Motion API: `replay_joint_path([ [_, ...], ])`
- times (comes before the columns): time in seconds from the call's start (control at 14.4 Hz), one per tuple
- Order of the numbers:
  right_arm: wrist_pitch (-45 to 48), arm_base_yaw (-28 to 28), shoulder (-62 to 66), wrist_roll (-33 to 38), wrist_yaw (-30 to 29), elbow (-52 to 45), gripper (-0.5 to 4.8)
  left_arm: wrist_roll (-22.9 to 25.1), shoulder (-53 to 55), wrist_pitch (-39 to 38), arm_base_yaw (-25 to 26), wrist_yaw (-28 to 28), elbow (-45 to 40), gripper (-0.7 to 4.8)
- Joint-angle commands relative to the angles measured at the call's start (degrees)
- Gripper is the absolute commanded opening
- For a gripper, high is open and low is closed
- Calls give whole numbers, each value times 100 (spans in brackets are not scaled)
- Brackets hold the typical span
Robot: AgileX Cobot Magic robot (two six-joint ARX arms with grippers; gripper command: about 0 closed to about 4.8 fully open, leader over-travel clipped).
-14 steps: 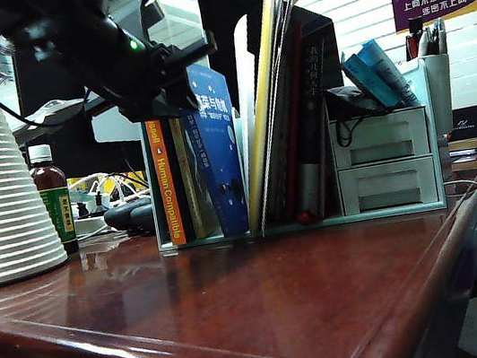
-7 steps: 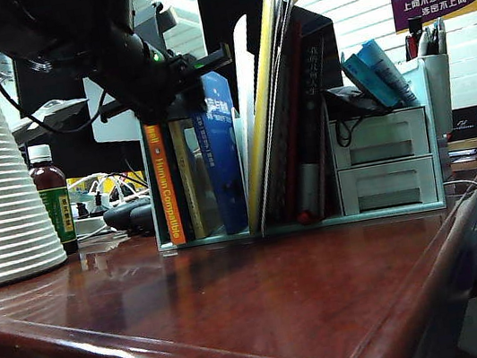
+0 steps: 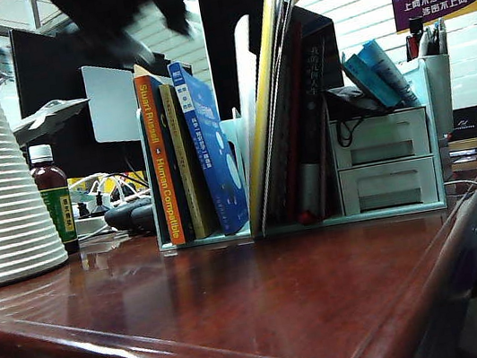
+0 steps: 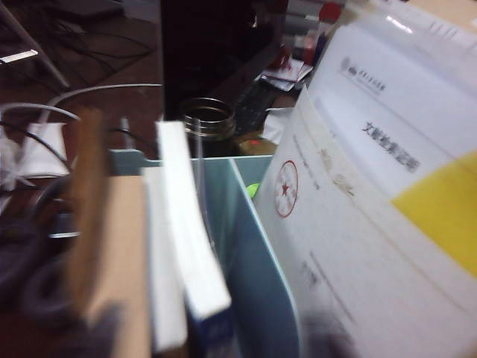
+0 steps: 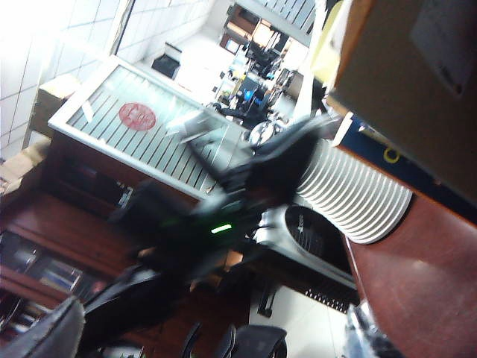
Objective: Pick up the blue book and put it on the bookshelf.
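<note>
**Blue book upright in the bookshelf, left gripper above it**

We found the blue book (image 3: 210,152) standing in the bookshelf (image 3: 236,134), leaning a little, just beside the yellowish book (image 3: 184,165) that stood against the orange-spined Human Compatible book (image 3: 159,160). From the left wrist we looked down on the blue book's white page edge (image 4: 190,231), next to a mint divider of the bookshelf (image 4: 250,246). The left gripper (image 3: 160,0) was a dark blur above the bookshelf, clear of the book; its jaws stood well open. The right gripper showed only its fingertips, at the bottom of the right wrist view; its jaws stood wide apart
</note>
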Motion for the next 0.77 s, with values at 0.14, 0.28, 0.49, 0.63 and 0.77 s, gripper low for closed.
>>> replay_joint_path([
  [0.14, -186, 2, -575, -2422, 938, 33, -6, 380, -2409, -2612, -13, 525, -144, -5],
  [0.28, -1495, 2, -1252, -4531, 2323, 33, -6, 417, -3307, -2728, -13, 278, -761, -6],
  [0.49, -3204, 216, -2422, -6188, 4669, -295, -6, 369, -4500, -2376, -11, 229, -2223, -6],
  [0.63, -2826, 254, -3285, -6236, 5130, -988, -6, 269, -5149, -1521, -11, 232, -3368, -6],
  [0.77, -2968, 264, -3941, -6212, 5449, -1631, -5, 332, -5445, -855, -13, 291, -4251, -6],
])
